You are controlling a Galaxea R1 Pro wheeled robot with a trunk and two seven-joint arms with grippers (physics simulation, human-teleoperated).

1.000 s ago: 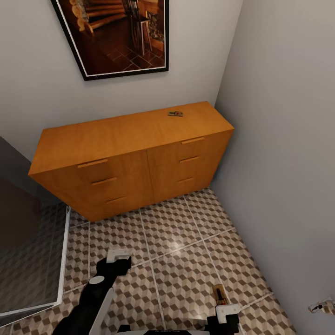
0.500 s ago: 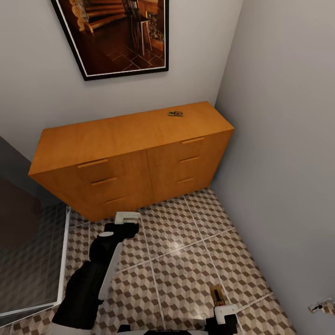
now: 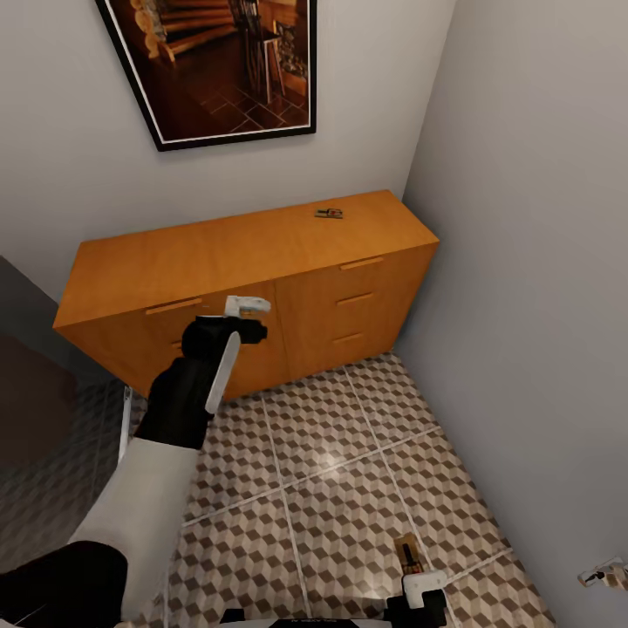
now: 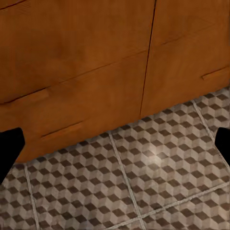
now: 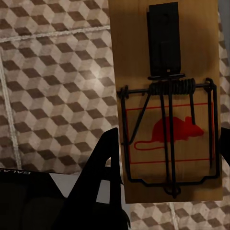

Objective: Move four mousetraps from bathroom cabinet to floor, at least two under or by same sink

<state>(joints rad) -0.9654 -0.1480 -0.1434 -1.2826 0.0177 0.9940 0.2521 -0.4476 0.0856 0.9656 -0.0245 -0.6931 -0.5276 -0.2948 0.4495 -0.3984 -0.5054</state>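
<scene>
The orange-brown cabinet (image 3: 244, 262) stands against the back wall. One mousetrap (image 3: 329, 213) lies on its top near the right end. My left gripper (image 3: 249, 306) is raised in front of the upper drawer fronts, below the top's edge. In the left wrist view its dark fingertips (image 4: 9, 146) sit far apart, so it is open and empty, facing the drawers (image 4: 72, 72) and the cube-pattern floor (image 4: 158, 167). My right gripper (image 3: 417, 577) is low over the floor (image 3: 331, 453), shut on a second mousetrap (image 5: 167, 96) with a red mouse mark.
A framed picture (image 3: 218, 61) hangs above the cabinet. A grey wall (image 3: 523, 262) closes the right side. A glass panel with a white frame (image 3: 126, 410) stands at the left. A small trap-like object (image 3: 604, 574) shows at the lower right edge.
My left arm has risen from near the floor to the height of the cabinet's upper drawers. The right gripper and its mousetrap have hardly moved.
</scene>
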